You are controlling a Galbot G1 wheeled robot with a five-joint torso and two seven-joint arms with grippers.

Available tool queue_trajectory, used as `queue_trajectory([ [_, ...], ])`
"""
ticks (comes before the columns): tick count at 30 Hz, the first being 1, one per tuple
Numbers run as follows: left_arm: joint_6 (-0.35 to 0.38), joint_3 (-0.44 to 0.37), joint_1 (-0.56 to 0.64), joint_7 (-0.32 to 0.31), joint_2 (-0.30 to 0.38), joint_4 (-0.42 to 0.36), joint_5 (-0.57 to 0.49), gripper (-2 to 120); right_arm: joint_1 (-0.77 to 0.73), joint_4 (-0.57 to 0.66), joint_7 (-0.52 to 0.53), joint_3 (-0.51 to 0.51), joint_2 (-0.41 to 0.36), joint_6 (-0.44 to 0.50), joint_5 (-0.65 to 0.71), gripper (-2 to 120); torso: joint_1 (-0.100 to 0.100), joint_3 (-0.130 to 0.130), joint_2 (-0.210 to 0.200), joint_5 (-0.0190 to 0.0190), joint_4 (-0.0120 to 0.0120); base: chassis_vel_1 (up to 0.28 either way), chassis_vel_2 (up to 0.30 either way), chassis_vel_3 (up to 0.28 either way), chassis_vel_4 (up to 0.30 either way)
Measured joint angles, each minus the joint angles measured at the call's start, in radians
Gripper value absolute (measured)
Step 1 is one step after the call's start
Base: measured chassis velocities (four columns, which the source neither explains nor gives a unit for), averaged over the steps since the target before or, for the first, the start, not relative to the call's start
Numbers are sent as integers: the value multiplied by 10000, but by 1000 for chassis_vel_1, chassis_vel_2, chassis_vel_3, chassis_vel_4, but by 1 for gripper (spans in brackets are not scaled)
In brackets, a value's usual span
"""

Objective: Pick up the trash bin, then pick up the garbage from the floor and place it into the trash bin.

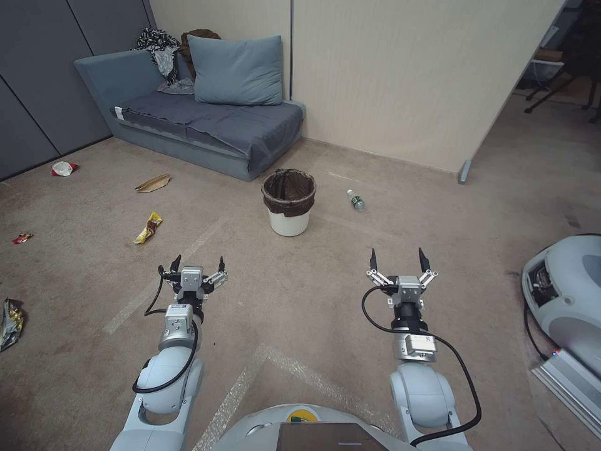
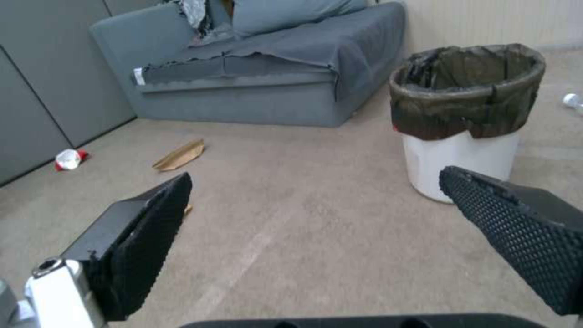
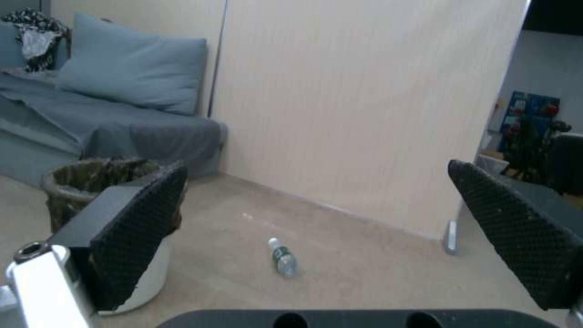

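Both the left gripper (image 1: 198, 263) and right gripper (image 1: 397, 257) hover spread, empty; trash bin (image 1: 288, 202) at 12 o'clock, bare carpet (image 1: 300, 275) between.

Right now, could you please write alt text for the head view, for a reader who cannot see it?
A white trash bin with a dark bag stands on the carpet before a grey sofa. Both arms reach forward, left gripper and right gripper open and empty. A bottle and wrappers lie around.

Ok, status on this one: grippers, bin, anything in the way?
Left gripper and right gripper open, empty, held above carpet. Trash bin upright ahead, untouched. Bottle lies right of it. Path clear.
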Motion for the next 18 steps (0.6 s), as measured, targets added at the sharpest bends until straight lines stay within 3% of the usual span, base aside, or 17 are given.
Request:
queue_trajectory([
  [8,-2,-3,2,11,-6,13,35,100,-15,-35,-107,54,-3,99,-42,100,0,1,0,2,0,-174,182,176,-174],
  [18,-19,49,79,69,-23,-22,60,100,-16,-49,-202,73,-4,163,-52,100,2,3,-1,3,2,-241,246,244,-250],
])
